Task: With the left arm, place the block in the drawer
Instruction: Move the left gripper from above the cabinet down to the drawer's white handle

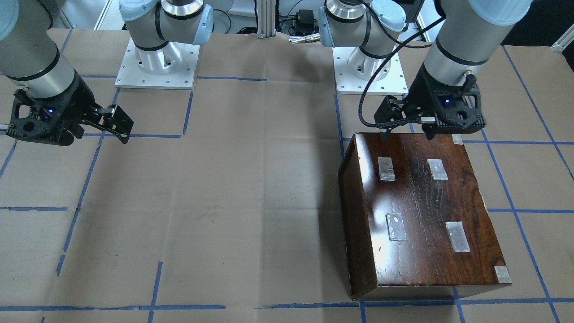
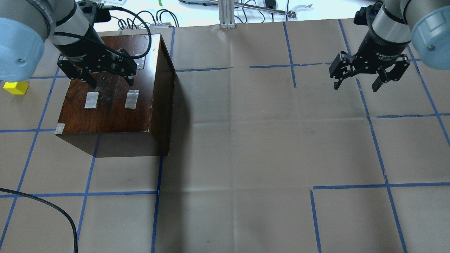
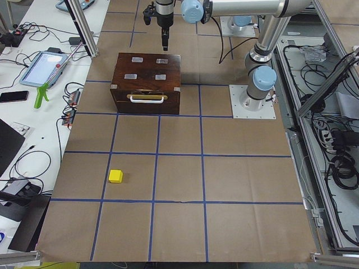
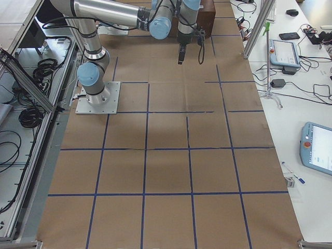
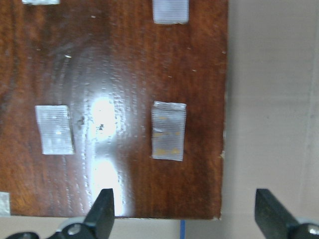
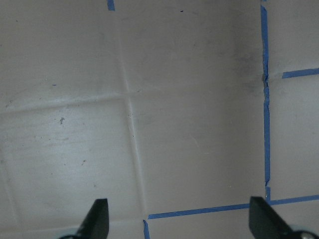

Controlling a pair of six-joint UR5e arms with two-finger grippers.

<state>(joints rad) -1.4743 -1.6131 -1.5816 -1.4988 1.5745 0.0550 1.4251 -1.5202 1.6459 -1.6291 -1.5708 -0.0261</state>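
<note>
The yellow block (image 2: 15, 88) lies on the paper-covered table, left of the dark-brown box (image 2: 109, 105); it also shows in the exterior left view (image 3: 115, 176), well in front of the box. The drawer is shut: only its dark front panel with a pale handle (image 3: 147, 99) shows, and the tray is hidden. My left gripper (image 2: 109, 81) hangs open and empty well above the box's tape-patched top (image 5: 114, 99), near its rear edge (image 1: 407, 133). My right gripper (image 2: 356, 86) is open and empty above bare table on the far side (image 1: 119, 128).
Blue tape lines (image 2: 158, 211) grid the brown paper. A black cable (image 2: 52, 211) hangs in the air from my left arm. Arm bases (image 1: 157, 63) stand on white plates at the rear. Cables and devices lie beyond the table's edges.
</note>
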